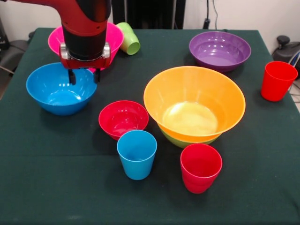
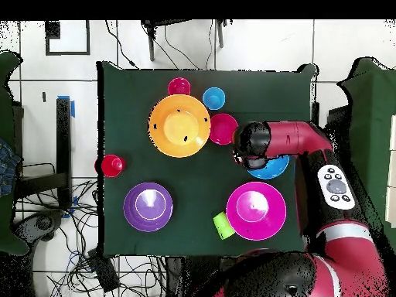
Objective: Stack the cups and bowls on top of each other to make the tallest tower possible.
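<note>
My gripper point(image 1: 85, 76) hangs open over the far part of the blue bowl point(image 1: 61, 91), with nothing between its fingers. Behind it stands the pink bowl point(image 1: 53, 40), mostly hidden by the arm. The big orange bowl point(image 1: 194, 101) sits nested in a lime green bowl point(image 1: 185, 140), the only stack. A small red bowl point(image 1: 123, 118), a sky blue cup point(image 1: 137, 153) and a red cup point(image 1: 200, 167) stand upright in front. The purple bowl point(image 1: 219, 50) and a second red cup point(image 1: 278, 80) are at the right. A lime green cup point(image 1: 129, 38) lies on its side by the pink bowl.
In the overhead view the arm point(image 2: 286, 139) covers part of the blue bowl point(image 2: 272, 167) and hides the gripper. The dark green tablecloth point(image 1: 56, 187) has open room along the front left. Cables lie on the floor point(image 2: 69, 255) beside the table.
</note>
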Robot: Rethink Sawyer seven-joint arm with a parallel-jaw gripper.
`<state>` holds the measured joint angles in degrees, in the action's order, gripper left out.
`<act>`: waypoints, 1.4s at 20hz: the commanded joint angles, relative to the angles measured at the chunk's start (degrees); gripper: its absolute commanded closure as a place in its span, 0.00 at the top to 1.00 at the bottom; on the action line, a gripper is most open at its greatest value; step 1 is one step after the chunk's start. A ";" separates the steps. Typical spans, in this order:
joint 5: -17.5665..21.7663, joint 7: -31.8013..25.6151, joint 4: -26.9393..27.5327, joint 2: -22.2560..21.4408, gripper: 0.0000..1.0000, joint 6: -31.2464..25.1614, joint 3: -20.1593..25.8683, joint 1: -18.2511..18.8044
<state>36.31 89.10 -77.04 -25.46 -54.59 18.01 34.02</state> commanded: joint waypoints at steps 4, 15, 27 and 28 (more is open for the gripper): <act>5.00 -5.08 2.38 4.22 1.00 3.45 0.16 -1.92; 2.90 -6.54 1.60 1.92 1.00 0.66 1.03 -1.47; 2.08 -7.77 1.59 0.67 1.00 -1.47 1.58 -1.56; 2.05 -7.77 1.61 0.72 1.00 -1.43 1.64 -1.55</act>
<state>36.36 89.10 -76.70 -24.73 -54.58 18.00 33.71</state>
